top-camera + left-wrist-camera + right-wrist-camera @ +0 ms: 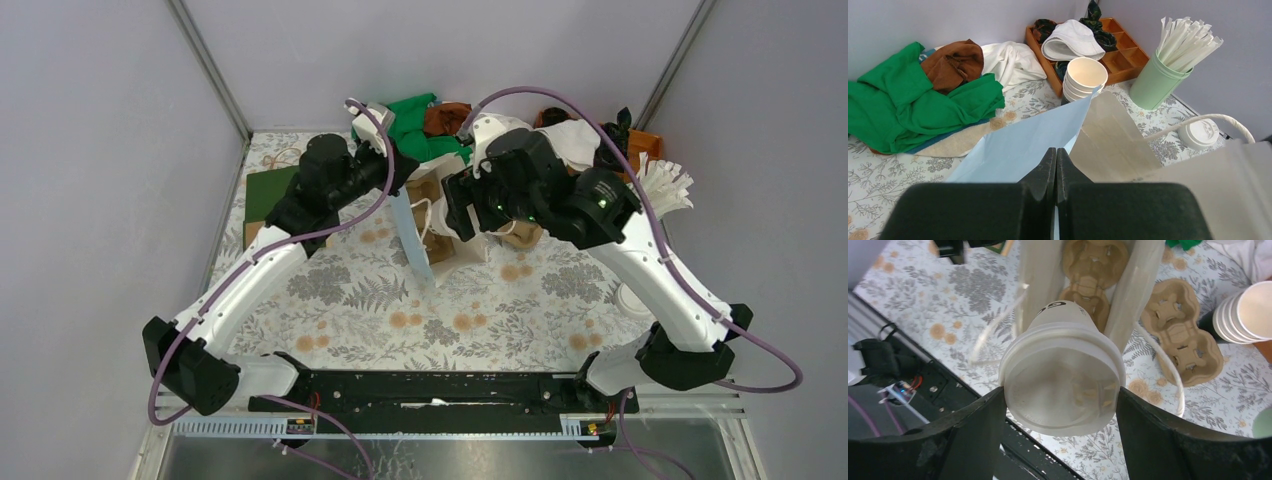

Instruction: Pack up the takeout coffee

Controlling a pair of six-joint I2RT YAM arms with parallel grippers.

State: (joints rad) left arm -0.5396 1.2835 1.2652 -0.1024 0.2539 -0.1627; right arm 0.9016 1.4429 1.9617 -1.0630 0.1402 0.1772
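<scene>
The takeout coffee, a pale paper cup seen from its white round lid, hangs between the fingers of my right gripper, which is shut on it at the lid's sides. Right below it stands an open paper bag with a brown pulp tray in its bottom. In the top view my right gripper is over the bag. My left gripper is shut on the bag's pale blue wall and holds it up; it sits at the bag's left side.
A second pulp tray lies on the table right of the bag. Behind it are a stack of lidless cups, a green holder of paper-wrapped sticks and a wooden organiser. Green, brown and white cloths are piled at the back middle. A white round lid lies at the right.
</scene>
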